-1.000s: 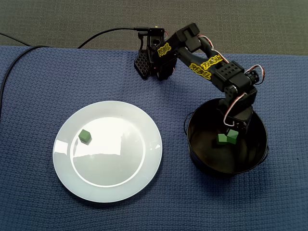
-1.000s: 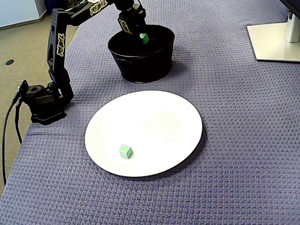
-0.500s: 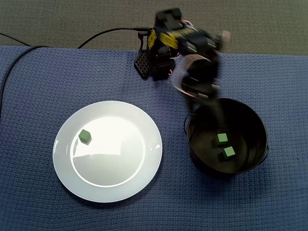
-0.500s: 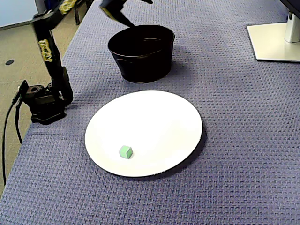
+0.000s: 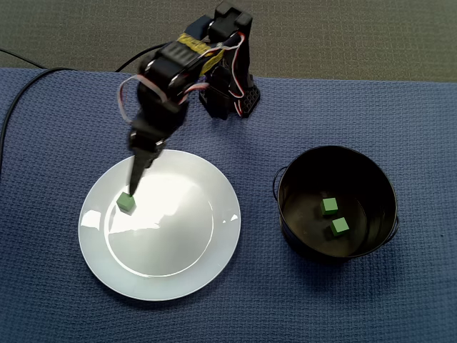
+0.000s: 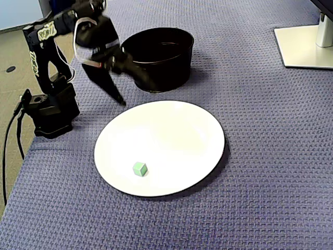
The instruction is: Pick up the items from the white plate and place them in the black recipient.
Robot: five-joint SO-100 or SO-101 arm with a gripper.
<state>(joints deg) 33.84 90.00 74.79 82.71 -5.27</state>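
One green cube (image 5: 126,203) sits at ten o'clock on the white plate (image 5: 178,279); the part-open, empty gripper (image 6: 136,95) should straddle it squarely.

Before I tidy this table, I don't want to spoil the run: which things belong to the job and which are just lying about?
Job: white plate, green cube on it, black bowl, two green cubes inside it, end effector.
Lying about: blue cloth, white stand base.
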